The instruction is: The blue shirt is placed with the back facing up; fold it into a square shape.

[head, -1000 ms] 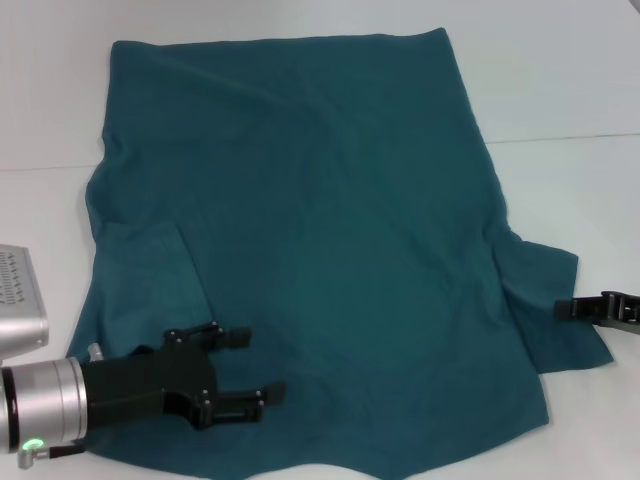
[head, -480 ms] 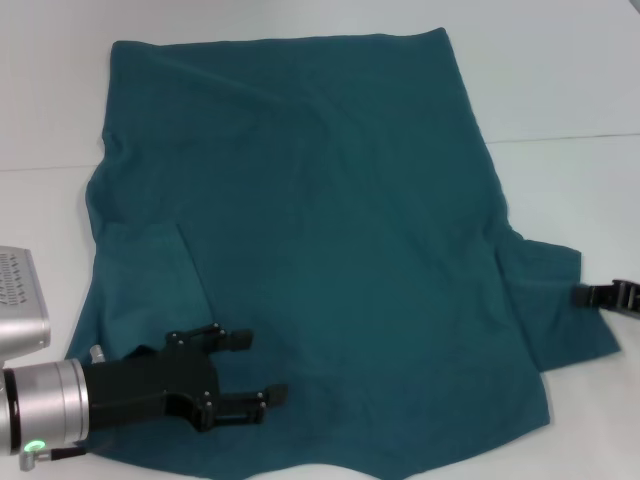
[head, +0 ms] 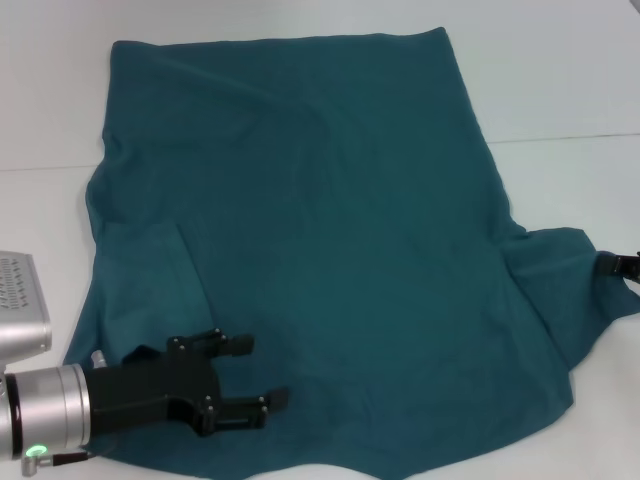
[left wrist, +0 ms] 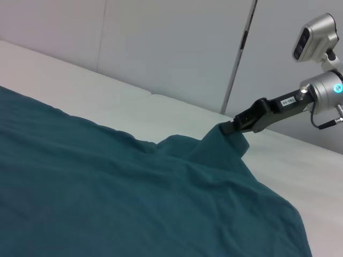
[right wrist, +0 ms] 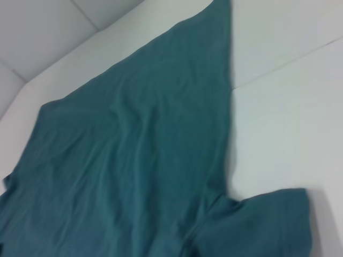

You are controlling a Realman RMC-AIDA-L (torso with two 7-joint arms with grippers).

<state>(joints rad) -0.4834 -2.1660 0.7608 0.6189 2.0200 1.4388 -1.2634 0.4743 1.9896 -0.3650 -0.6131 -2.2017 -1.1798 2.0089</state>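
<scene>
The blue shirt [head: 320, 230] lies spread on the white table, hem at the far side. Its left sleeve [head: 145, 270] lies folded in over the body. My left gripper [head: 262, 370] is open and hovers over the shirt's near left part, holding nothing. My right gripper [head: 622, 264] is at the far right edge of the head view, shut on the tip of the right sleeve [head: 560, 270], which is stretched outward. The left wrist view shows that gripper [left wrist: 236, 127] pinching the sleeve and lifting it slightly. The right wrist view shows the shirt [right wrist: 134, 144] lying with soft folds and the sleeve [right wrist: 268, 219] raised.
A seam in the white table [head: 570, 136] runs to the right of the shirt. A grey camera housing [head: 22, 305] sits at the left edge above my left arm. Light wall panels [left wrist: 171, 48] stand behind the table.
My right gripper has moved right, pulling the right sleeve outward so it lies wider and the shirt's near right corner has shifted right. My left gripper has barely moved.
</scene>
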